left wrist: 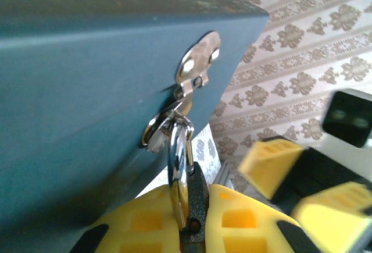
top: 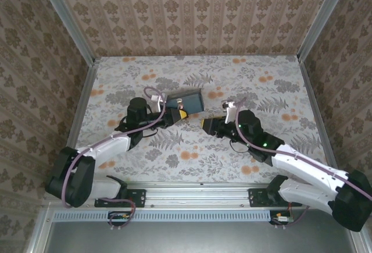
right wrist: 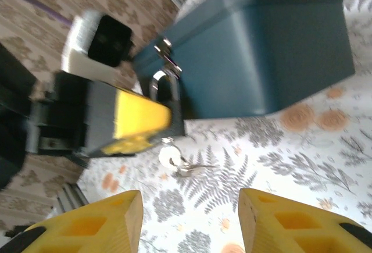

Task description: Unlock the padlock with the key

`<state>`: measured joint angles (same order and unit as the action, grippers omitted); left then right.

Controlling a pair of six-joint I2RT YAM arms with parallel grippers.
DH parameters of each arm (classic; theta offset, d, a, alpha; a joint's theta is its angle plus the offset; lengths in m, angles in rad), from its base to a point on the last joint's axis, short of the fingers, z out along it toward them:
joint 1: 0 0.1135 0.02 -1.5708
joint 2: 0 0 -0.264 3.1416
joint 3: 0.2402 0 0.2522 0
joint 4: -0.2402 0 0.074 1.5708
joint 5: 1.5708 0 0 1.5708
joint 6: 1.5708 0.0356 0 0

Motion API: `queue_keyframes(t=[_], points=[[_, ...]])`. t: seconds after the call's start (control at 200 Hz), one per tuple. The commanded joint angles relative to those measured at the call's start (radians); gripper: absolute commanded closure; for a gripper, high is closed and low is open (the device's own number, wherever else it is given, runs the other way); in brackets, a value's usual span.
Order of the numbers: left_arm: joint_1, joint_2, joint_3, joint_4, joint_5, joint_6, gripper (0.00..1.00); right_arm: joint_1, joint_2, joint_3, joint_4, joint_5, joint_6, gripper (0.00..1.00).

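**Key lies straight ahead of the open right gripper, just under the held padlock**

Top external view: the left gripper (top: 177, 115) is pressed up against the near side of the blue metal box (top: 189, 100) in the middle of the floral table (top: 256, 67). The right gripper (top: 208, 126) faces it from the right, close by but apart. The two point at each other along a line that runs across the table.

Left wrist view: the yellow fingers (left wrist: 133, 224) are closed on the dark body of the padlock (left wrist: 190, 198), which stands between them. Its steel shackle (left wrist: 179, 148) rises through the staple of the hasp (left wrist: 197, 64) on the box front, so the lock hangs on the box and is not yet released.

Right wrist view: the jaws stand partly apart with nothing between them. The key (right wrist: 170, 157) shows as a round silver head just below the padlock's underside, apparently seated in the keyhole, though blur keeps me from being sure. A ring with a second key trails off to the right in the air above the table.

The key lies directly ahead of the right gripper, roughly centred between its fingers, with its shaft pointing up into the lock. I judge that the right arm is the one to take it, advancing until the fingers straddle the head.
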<state>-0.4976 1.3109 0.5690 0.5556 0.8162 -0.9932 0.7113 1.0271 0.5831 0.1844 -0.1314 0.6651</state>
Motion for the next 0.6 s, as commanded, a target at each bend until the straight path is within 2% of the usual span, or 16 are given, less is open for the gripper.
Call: queue_keyframes(t=[0.0,0.105,0.315,0.495,0.595], points=[[-0.006,0.0,0.032,0.187,0.095,0.064,1.0,-0.003,0.069,-0.023,0.127,-0.011,0.021,0.51],[-0.017,0.01,0.04,0.166,0.114,0.09,1.0,-0.003,0.133,-0.011,0.209,-0.02,0.056,0.51],[-0.051,0.018,0.044,0.083,0.143,0.18,1.0,-0.004,0.133,0.003,0.161,0.029,0.031,0.52],[-0.068,-0.005,0.051,-0.05,0.182,0.353,1.0,-0.006,0.025,0.013,-0.037,0.104,-0.062,0.54],[-0.073,-0.001,0.045,-0.059,0.219,0.409,1.0,-0.021,-0.05,-0.004,-0.111,0.137,-0.098,0.53]])
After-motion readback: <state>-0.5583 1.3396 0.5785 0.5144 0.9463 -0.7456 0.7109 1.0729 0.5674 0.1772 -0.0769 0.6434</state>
